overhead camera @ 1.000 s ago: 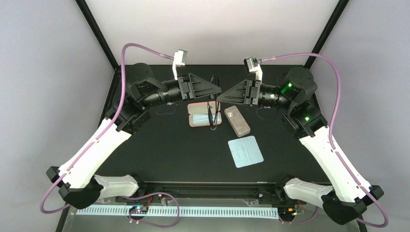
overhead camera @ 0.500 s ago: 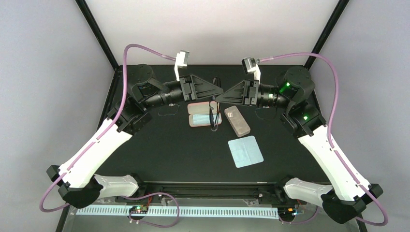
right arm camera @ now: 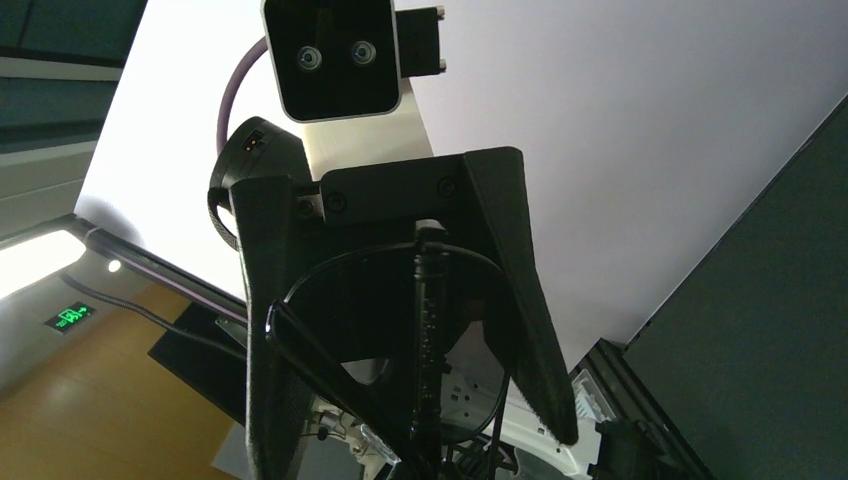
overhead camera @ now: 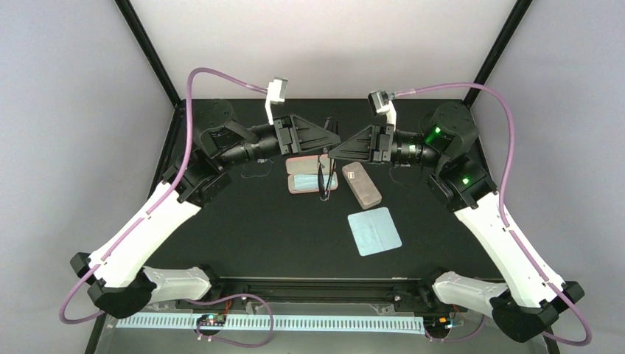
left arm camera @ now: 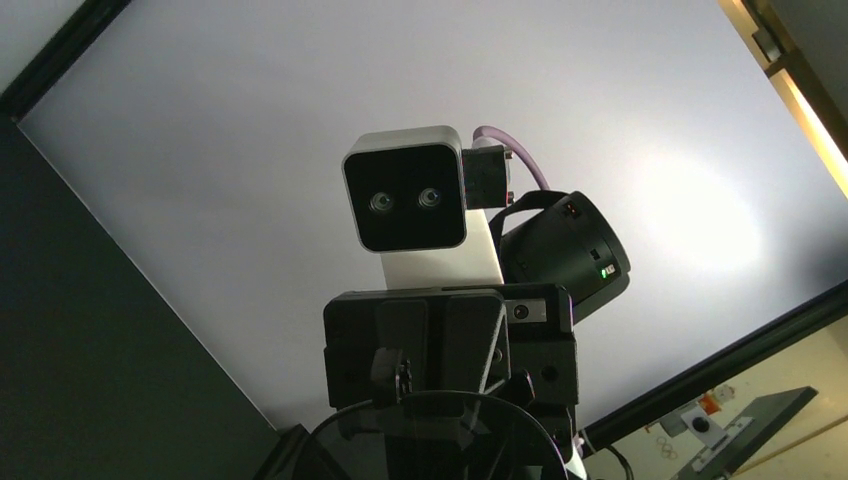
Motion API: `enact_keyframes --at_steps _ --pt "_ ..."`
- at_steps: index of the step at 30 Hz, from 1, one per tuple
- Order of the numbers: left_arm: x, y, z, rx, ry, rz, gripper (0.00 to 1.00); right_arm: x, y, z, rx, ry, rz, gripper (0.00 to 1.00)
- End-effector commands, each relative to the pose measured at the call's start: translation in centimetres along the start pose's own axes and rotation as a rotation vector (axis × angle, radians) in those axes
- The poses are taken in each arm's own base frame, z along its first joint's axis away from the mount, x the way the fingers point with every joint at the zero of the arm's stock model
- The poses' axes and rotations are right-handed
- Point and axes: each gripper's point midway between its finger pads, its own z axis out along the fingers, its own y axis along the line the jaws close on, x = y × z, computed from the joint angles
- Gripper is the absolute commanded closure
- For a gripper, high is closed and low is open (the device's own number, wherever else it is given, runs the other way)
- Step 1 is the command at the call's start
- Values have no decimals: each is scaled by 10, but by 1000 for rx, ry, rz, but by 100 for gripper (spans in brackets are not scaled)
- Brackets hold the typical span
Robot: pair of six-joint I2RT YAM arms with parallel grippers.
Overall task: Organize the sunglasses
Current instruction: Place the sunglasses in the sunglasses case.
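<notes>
Right pincer (overhead camera: 332, 152) looked closed on the sunglasses (overhead camera: 322, 177), raised near the counter's (overhead camera: 250, 228) far edge, long axis running far-to-near. Only the right wrist view showed the left pincer (overhead camera: 336, 140) half open.

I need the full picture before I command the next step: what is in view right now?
sunglasses: 1, black frame with dark lenses, up in the air between the two hands, above the pink case
pink case: 1, pink, lying open on the table's far middle
grey case: 1, grey, on the table just right of the pink case
cloth: 1, light blue, flat on the table, nearer than the grey case
table: 1, black, under everything
left hand: 1, black, at the sunglasses from the left; grip not clear
right hand: 1, black, at the sunglasses from the right; grip not clear
</notes>
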Motion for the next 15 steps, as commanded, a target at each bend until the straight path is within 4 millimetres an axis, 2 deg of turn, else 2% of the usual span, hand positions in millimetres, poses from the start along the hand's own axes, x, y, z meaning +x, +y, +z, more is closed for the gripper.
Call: enact_keyframes --at_steps 1,3,8,12,15 --pt "-5 -5 -11 -21 -43 19 40 6 7 -5 -3 -4 -25 99" --pt "-6 0 -16 -63 -61 17 33 7 0 -7 33 -15 -23 99" --pt "-11 14 -36 -179 -132 30 3 9 -22 -10 123 -39 7 99" --pt "-15 30 -62 -308 -205 79 1 1 -47 -16 235 -118 50 99" --pt "-15 47 -87 -441 -242 131 1 -4 -76 -21 340 -185 116 99"
